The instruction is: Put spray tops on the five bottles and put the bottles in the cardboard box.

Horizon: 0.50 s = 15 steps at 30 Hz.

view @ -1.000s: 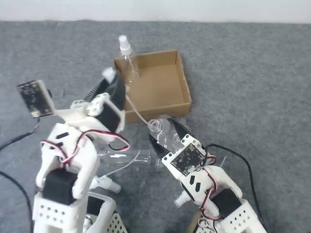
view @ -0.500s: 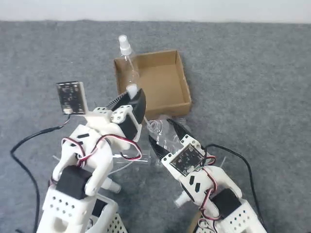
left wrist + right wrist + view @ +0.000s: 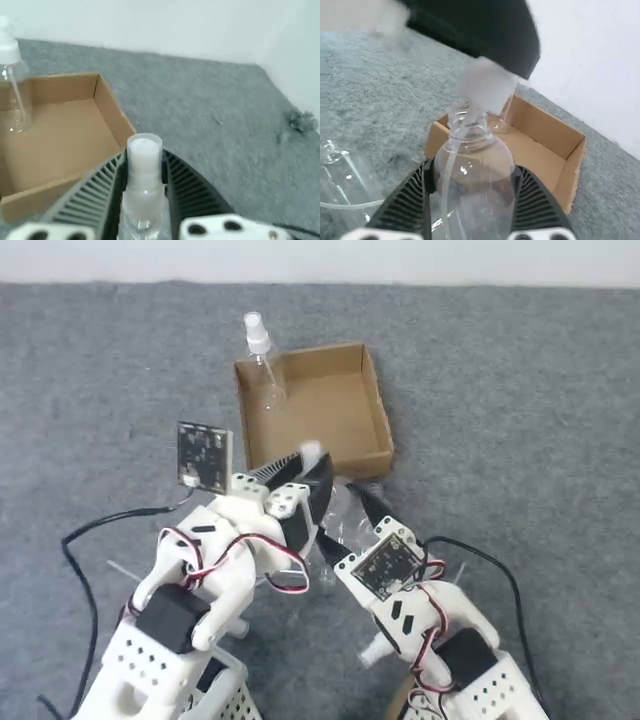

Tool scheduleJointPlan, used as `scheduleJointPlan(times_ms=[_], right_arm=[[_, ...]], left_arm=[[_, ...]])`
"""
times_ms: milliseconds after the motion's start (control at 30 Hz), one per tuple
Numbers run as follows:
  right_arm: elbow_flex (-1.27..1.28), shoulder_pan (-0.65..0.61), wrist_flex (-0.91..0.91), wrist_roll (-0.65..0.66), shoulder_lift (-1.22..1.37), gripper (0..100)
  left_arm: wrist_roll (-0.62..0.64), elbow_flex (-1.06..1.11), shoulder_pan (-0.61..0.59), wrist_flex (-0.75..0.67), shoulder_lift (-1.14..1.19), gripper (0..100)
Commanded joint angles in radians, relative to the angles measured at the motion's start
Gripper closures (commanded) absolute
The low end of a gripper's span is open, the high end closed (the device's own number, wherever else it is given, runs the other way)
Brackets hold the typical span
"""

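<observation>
Right wrist view: bottle [image 3: 472, 165] is upright, pinched at the shoulder by the right tool [image 3: 472, 200], jaws pressed on both sides. Spray top [image 3: 487, 87] sits right over the neck, with its dip tube [image 3: 451, 165] already running down inside the bottle. Can't tell from here whether the collar is touching the threads; looks like it's not seated yet. Left tool [image 3: 144, 157] is clamped on the spray top head, coming in from above. All of this is just in front of the near wall of the cardboard box [image 3: 375, 410], outside it. One finished bottle [image 3: 262, 360] with its top on stands inside the box at the far left corner. My read on progress: one of five done, the second is mid-capping. Left to do: push or twist this top home, drop the bottle in the box, then repeat for the rest. A bare bottle [image 3: 337, 165] lies on the grey table [image 3: 500, 390] beside the right tool. I can't count the remaining bottles or tops because the arms cover that area. Risk: the tube could kink or the top could go on crooked if the bottle tilts in the grip.
</observation>
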Motion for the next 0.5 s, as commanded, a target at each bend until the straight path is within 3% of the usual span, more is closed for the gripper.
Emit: scheduleJointPlan(times_ms=[0,233,467], right_arm=[[0.012,0.036,-0.027,0.006,-0.024,99.1],[0.012,0.035,-0.027,0.006,-0.024,99.1],[0.014,0.033,-0.027,0.006,-0.024,99.2]], left_arm=[[-0.041,0.01,0.034,-0.025,0.0,98],[-0.035,0.036,0.026,-0.025,0.0,86],[-0.043,0.036,0.025,-0.025,-0.002,85]])
